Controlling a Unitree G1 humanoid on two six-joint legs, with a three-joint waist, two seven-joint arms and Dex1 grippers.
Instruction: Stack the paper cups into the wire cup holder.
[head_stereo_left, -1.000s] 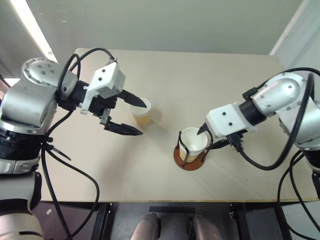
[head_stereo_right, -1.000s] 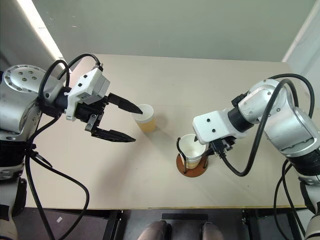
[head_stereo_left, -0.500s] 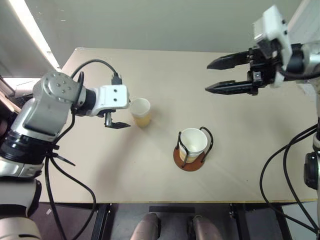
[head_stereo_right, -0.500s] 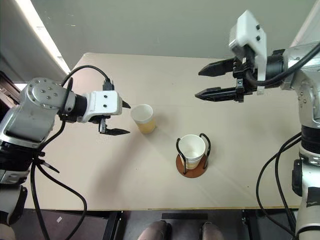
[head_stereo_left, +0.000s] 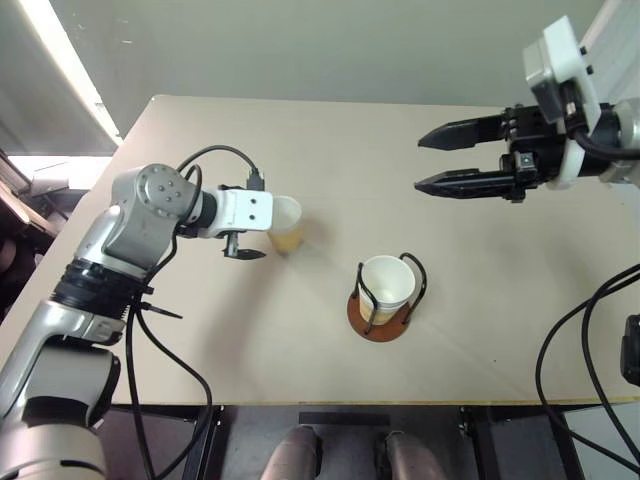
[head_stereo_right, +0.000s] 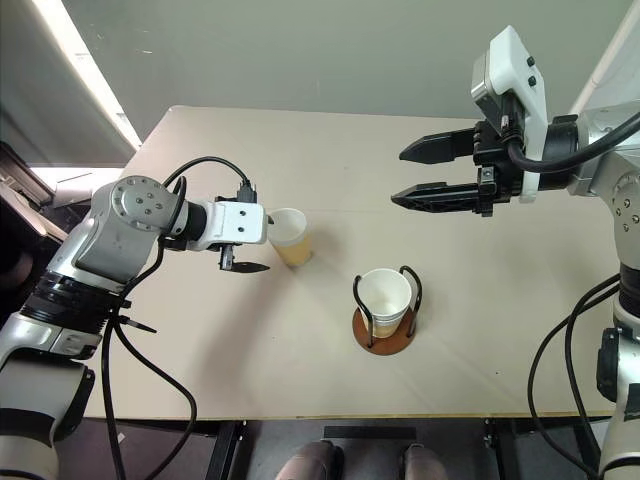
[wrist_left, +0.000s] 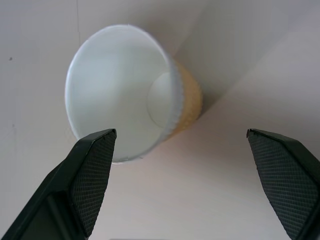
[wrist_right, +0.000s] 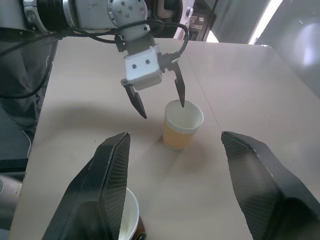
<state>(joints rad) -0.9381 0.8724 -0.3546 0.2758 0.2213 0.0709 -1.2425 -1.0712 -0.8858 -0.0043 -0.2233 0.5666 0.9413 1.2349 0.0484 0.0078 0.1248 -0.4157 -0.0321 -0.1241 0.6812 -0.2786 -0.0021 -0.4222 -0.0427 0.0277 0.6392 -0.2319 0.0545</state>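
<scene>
Left gripper (head_stereo_left: 262, 228) fingers spread wide beside the loose cup (head_stereo_left: 284, 223) — light, crushable paper, so pinch gently below the rim; right gripper (head_stereo_left: 435, 160) fingers apart, empty.

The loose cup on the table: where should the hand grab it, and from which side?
Probably around its tan side wall, a bit below the rim. The cup stands upright and open end up, narrowing toward the base, so the wider upper wall gives the fingers most to press on. Coming in level from the robot's left suits it: the left hand is already open there, one finger above the rim.
</scene>
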